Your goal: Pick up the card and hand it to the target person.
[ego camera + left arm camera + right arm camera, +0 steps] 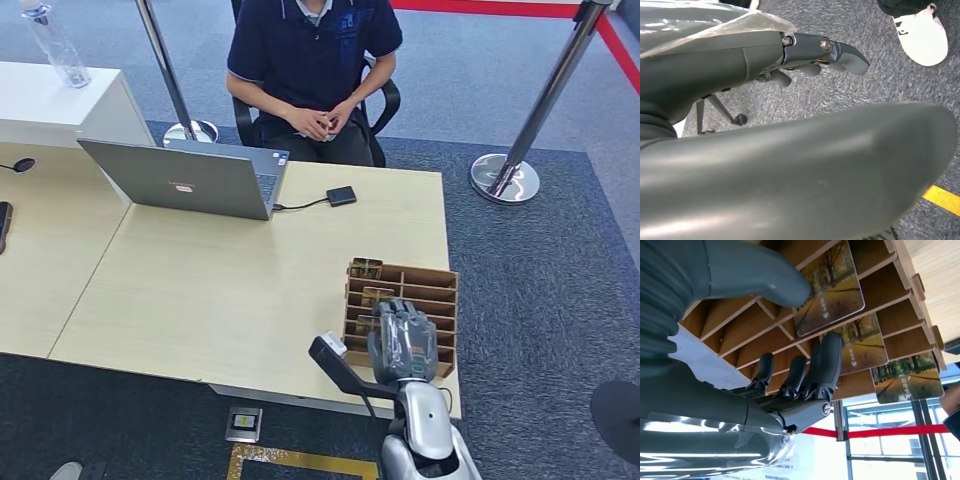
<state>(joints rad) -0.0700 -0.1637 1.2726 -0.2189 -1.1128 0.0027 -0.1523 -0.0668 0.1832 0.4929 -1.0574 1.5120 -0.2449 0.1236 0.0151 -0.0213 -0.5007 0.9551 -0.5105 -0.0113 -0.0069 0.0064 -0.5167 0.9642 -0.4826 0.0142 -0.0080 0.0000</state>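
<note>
right hand [404,340] hovers over the near end of the wooden rack [423,285] at the desk's [226,290] right edge, fingers [826,365] apart, grasping nothing. nearest card [830,287] stands in its slot between thumb [753,272] and fingers, long axis along the divider. left hand [821,52] hangs low, looks released. person [313,60] sits across; laptop [189,180] well aside.
</note>
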